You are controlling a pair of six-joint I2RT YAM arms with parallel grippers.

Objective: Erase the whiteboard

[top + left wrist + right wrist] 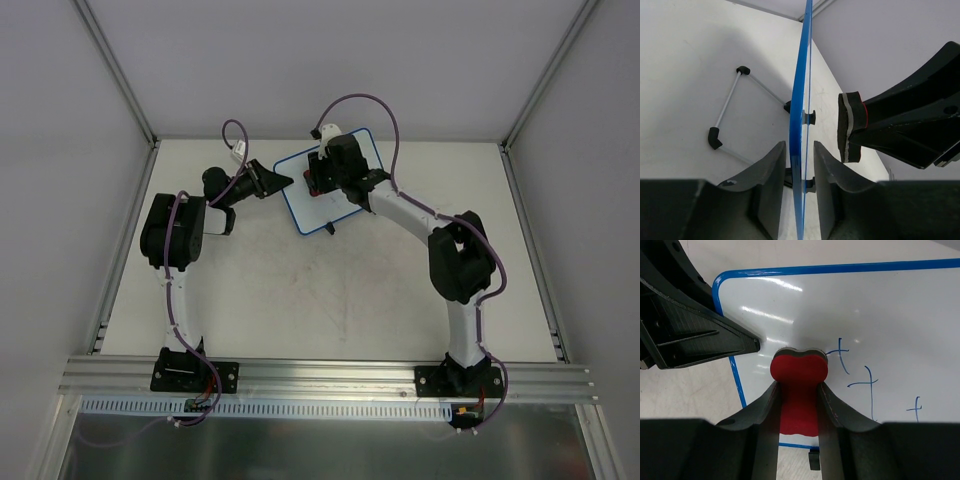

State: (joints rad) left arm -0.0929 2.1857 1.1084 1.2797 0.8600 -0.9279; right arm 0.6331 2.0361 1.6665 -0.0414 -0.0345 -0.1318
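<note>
On the left of the table (330,300), the left arm bends in from its base and points the left gripper (283,181) at the left edge of the whiteboard (300,200), which sits at the far middle of the table, turned at a slant to the table's edges. In the left wrist view the board is seen edge-on as a thin blue line running up between the two dark fingers (767,175), one on each face. A slim gap shows on either side of the rim, so it is not possible to tell whether the jaws press on the board or only straddle it. To the left of the board in that view, behind its back face, a thin wire stand (727,102) with black feet (714,137) rests on the table, so the board is propped up rather than lying flat. On the front face, blue pen marks (840,354) like small crosses run in a row toward the lower right. The red eraser (799,371), with its grey felt edge toward the board, sits near the board's left rim, just left of the first mark. The left wrist view shows a strip of background between the felt and the white face, so the eraser seems just off the surface, not against it. The right gripper (798,384) is clamped on the eraser's narrow waist, a finger on each side. The right arm reaches to it from its base at the lower right, elbow out to the right.
</note>
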